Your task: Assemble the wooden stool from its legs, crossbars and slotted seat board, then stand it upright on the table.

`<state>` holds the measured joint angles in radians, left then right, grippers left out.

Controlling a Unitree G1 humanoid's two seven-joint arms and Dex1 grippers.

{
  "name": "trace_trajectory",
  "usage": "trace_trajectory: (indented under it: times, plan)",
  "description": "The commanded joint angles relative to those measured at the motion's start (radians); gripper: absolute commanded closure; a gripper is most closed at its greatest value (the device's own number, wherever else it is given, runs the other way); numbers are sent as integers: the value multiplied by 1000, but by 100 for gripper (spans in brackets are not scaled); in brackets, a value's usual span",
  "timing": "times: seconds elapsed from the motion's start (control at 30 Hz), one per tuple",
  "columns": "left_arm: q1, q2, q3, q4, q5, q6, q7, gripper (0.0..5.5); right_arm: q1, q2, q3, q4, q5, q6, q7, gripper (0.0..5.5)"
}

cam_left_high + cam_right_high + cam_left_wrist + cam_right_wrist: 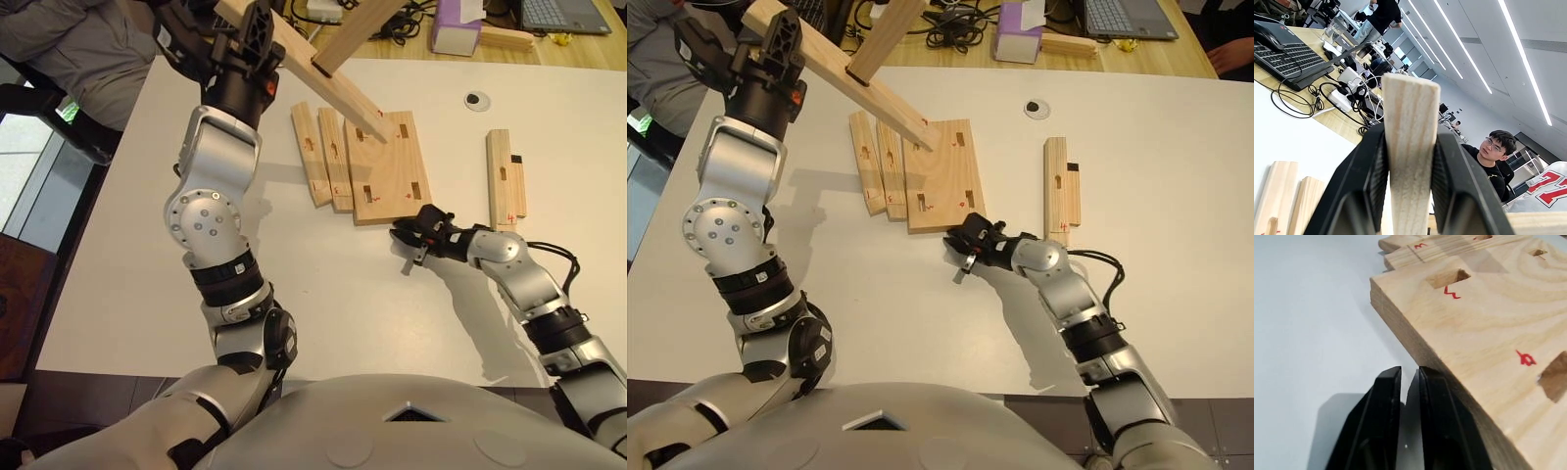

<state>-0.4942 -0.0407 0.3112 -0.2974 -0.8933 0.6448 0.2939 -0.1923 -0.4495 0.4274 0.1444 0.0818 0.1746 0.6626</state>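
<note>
Slotted seat board (392,181) lies flat on the white bench (323,313), centre of the left eye frame, a little above the middle, four slots showing with red marks beside them. Two loose legs (306,149) (336,166) lie flat just left of it, side by side, the nearer one tight against the board's left edge. A third leg (500,176) lies well apart at right of frame, a shorter wood piece (518,186) against its right side. Held leg (338,90) slants from top left of frame down to the board's upper left part; can't tell if its tip touches the board. A crossbar (361,29) is plugged into this leg partway along and sticks up toward the top of frame. Left claw (258,41), upper left of frame, is clamped on the upper end of the held leg; in the left wrist view both black fingers (1371,196) press the wood from either side. Right claw (407,247) sits low on the bench just below the board's lower right corner, centre right of frame; in the right wrist view its fingers (1385,421) are nearly together with a thin gap, gripping nothing, just beside the board's edge. Small dark round object (477,99) on the bench upper right. Purple box (457,25), laptop (563,14) and cables (407,20) on the wooden desk (588,54) along the top.
</note>
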Motion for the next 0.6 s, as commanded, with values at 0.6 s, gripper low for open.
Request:
trace_trajectory:
  times: [0.6]
  plan:
    - [113, 17, -145, -79, 267, -62, -22, 447, -21, 196, -125, 50, 12, -131, 7, 550]
